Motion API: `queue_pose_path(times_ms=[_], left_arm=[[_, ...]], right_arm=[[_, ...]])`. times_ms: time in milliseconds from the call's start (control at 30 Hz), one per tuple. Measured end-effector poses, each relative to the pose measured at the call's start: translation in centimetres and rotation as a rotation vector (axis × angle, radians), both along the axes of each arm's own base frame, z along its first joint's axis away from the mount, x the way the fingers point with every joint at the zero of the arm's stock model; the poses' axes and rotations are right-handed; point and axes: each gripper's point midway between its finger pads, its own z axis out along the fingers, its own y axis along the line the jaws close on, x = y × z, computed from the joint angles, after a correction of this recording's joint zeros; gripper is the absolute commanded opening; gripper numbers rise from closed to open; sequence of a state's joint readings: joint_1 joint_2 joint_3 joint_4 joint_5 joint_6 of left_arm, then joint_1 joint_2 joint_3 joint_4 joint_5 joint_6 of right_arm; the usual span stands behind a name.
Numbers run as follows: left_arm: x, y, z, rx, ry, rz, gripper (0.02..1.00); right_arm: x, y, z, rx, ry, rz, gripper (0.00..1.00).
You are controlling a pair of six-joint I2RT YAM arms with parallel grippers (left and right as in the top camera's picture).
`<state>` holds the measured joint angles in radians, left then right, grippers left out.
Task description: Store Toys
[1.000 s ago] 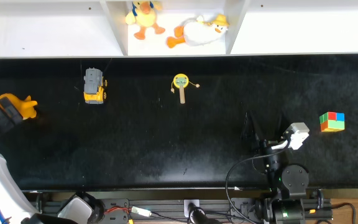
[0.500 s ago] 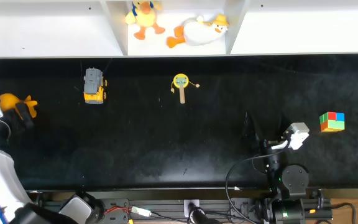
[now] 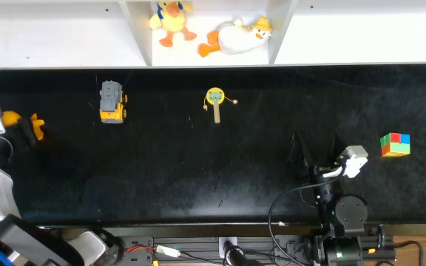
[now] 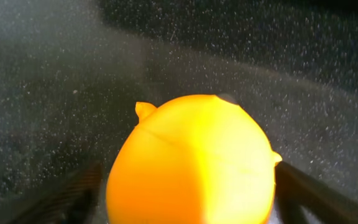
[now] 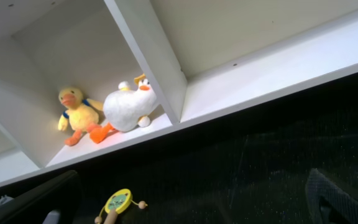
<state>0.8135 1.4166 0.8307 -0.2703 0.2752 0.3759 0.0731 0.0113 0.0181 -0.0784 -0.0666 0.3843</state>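
Jaws of my left gripper (image 4: 191, 196) are starting to close around a rounded orange toy (image 4: 191, 155), one finger on each side of it. From above, this pair sits at the far left edge of the black table (image 3: 198, 170). Bits of orange show on both sides of the dark fingers. Whether the toy touches the surface I cannot tell.

On my right gripper (image 5: 192, 182) the jaws stand wide apart with nothing between them. It is held up near its base at the table's right front and faces the white shelf (image 5: 241, 93) at the back.

A yellow and grey toy truck (image 3: 112, 101) stands on the table well apart from the orange toy. A small rattle drum (image 3: 215, 100) with a wooden handle lies near the middle. A colour cube (image 3: 395, 145) sits alone at the far right. In the shelf's middle compartment a yellow plush duck (image 3: 171, 18) sits just beside a white plush bird (image 3: 237, 35).
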Motion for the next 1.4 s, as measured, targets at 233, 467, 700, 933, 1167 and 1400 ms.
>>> queue_pose_path(times_ms=[233, 467, 700, 933, 1167, 1400], left_arm=[[0.8, 0.1, 0.4, 0.015, -0.037, -0.028, 0.345], [1.1, 0.0, 0.7, -0.009, -0.062, -0.019, 0.272], [1.0, -0.9, 1.9, -0.048, -0.086, -0.004, 0.268], [3.9, -2.4, 10.2, 0.047, -0.261, -0.047, 0.261], [7.4, -5.5, 13.3, 0.079, -0.364, -0.135, 0.259], [9.8, -6.8, 13.7, 0.081, -0.408, -0.16, 0.213]], right_arm=[[0.0, 0.0, 0.0, 0.0, 0.0, 0.0, 0.996], [0.0, 0.0, 0.0, 0.0, 0.0, -0.001, 0.993], [0.0, 0.0, 0.0, 0.0, 0.0, -0.001, 0.996], [0.0, 0.0, 0.0, 0.0, 0.0, -0.001, 0.993], [0.0, 0.0, 0.0, 0.0, 0.0, 0.0, 0.996], [0.0, 0.0, 0.0, 0.0, 0.0, 0.0, 0.993]])
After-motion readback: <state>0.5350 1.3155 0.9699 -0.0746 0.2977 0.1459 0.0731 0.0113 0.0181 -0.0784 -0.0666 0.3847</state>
